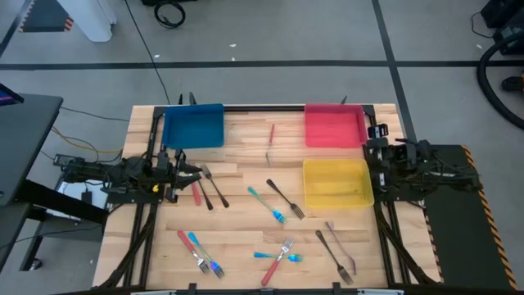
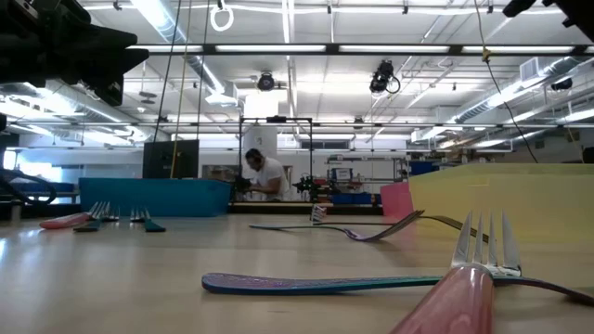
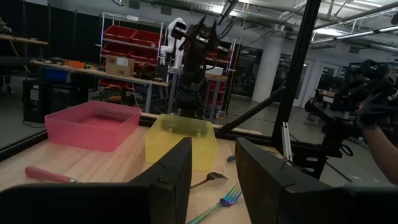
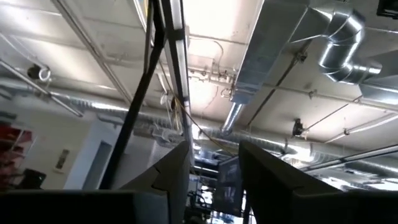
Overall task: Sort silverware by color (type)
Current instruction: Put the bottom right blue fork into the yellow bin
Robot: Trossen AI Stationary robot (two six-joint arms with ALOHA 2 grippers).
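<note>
**Visitor:** What am I looking at?

**Operator:** A pale wooden table (image 1: pixel 246 238) in a big workshop, three trays along its far half, and my silverware (image 1: pixel 270 233) still loose on the boards. None of it looks sorted yet, so I judge we are at the very first pick.

**Visitor:** Where are your grippers?

**Operator:** My left gripper (image 1: pixel 187 172) hangs just beside the near edge of the blue tray (image 1: pixel 193 126), fingers parted and holding nothing; its wrist view shows clear space between them. My right gripper (image 4: pixel 211 180) is parked past the yellow tray (image 1: pixel 337 182), over the table's right edge, also parted and bare, tilted up at the ceiling.

**Visitor:** And the forks?

**Operator:** All on the near side of the blue tray, apart from one red fork (image 1: pixel 270 141) lying between it and the red tray (image 1: pixel 334 125), long axis running far-to-near. A dark fork (image 1: pixel 214 186) and a red-handled one (image 1: pixel 196 192) lie just off my left fingertips, both slanting, the dark one's tines toward the tray, I think; they are small from above.

**Visitor:** Next move?

**Operator:** Probably turn the left wrist across a handle's slant, drop, and close on it.
</note>
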